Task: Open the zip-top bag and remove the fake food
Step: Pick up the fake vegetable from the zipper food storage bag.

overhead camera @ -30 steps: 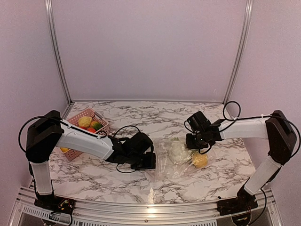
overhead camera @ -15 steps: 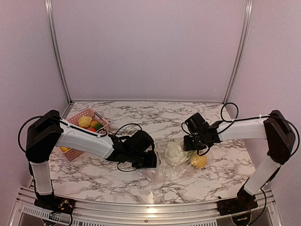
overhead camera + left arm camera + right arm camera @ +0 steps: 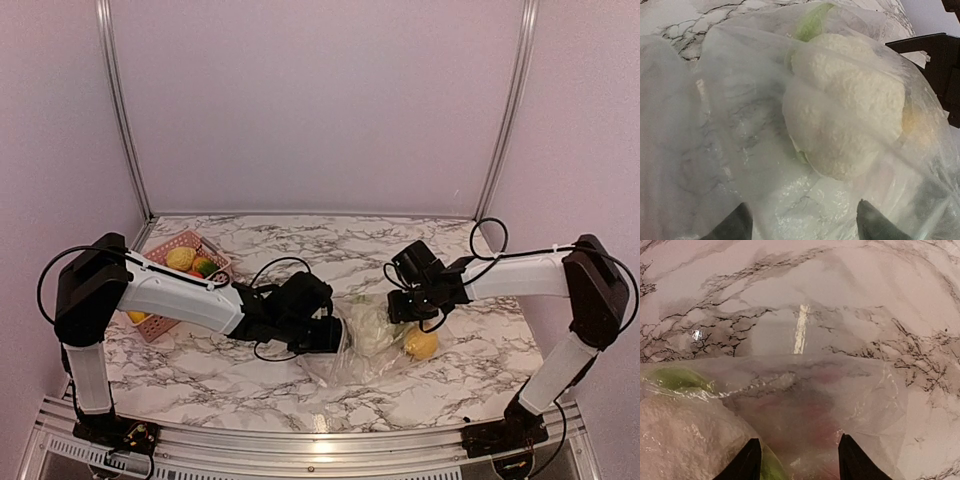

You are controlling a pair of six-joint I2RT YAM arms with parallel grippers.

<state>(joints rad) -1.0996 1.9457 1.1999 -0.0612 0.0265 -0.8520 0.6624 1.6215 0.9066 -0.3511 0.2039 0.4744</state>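
One crinkled clear zip-top bag holds cauliflower.

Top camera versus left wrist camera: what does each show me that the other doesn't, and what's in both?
Only the top view: the pink basket holding fruit pieces at the left of the marble table, and the bag's whole outline between the two arms.

Only the left wrist view: the left gripper seen close up, its fingertips spread wide apart low against the crinkled plastic.

Both: the zip-top bag lying on the table, with the white cauliflower inside it.
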